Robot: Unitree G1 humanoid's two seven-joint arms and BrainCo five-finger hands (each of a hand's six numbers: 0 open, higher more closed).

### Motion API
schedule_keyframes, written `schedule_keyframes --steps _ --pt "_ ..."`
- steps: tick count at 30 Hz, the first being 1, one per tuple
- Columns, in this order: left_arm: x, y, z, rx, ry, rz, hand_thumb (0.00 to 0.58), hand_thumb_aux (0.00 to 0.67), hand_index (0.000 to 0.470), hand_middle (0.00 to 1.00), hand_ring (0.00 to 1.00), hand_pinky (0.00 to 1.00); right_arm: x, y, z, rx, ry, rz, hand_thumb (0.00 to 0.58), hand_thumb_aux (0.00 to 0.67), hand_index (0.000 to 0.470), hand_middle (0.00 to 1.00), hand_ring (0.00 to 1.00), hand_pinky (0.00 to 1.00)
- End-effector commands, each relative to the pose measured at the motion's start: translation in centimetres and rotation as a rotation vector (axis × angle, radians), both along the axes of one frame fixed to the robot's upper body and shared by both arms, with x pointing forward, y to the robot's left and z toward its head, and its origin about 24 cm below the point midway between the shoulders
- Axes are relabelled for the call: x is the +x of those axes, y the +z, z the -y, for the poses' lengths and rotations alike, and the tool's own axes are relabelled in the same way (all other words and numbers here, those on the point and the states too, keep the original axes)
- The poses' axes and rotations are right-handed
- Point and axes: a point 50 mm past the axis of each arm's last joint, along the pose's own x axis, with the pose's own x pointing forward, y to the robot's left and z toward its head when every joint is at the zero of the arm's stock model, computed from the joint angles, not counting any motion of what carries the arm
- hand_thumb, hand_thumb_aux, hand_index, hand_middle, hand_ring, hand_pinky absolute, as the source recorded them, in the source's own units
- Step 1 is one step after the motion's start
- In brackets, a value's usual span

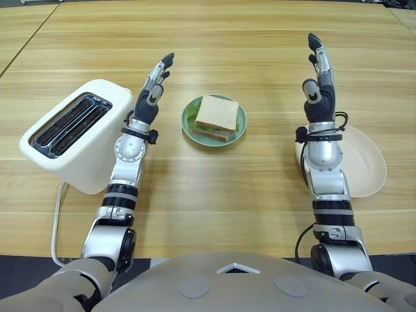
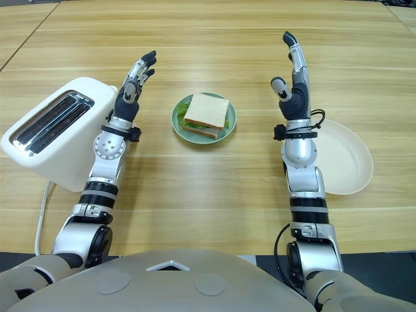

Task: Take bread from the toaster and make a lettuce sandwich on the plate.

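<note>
While the sandwich [image 1: 217,114] sits on the plate [image 1: 242,124], bare table [image 1: 260,185] separates it from the left hand [image 1: 149,103] and right hand [image 1: 320,91], both raised with fingers [image 1: 323,62] extended, empty.

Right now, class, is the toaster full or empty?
Empty, as far as shows: both toaster slots are dark, with no bread rising from them. The sandwich sits on the plate.
</note>
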Motion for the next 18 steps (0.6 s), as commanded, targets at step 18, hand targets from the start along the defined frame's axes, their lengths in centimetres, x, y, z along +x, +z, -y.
schedule_keyframes --steps 18 --pt "0.8 -0.5 1.1 -0.005 -0.072 -0.034 0.000 0.000 0.000 0.00 0.00 0.00 -0.3 -0.9 -1.6 -0.124 0.152 -0.031 0.000 0.000 0.000 0.00 0.00 0.00"
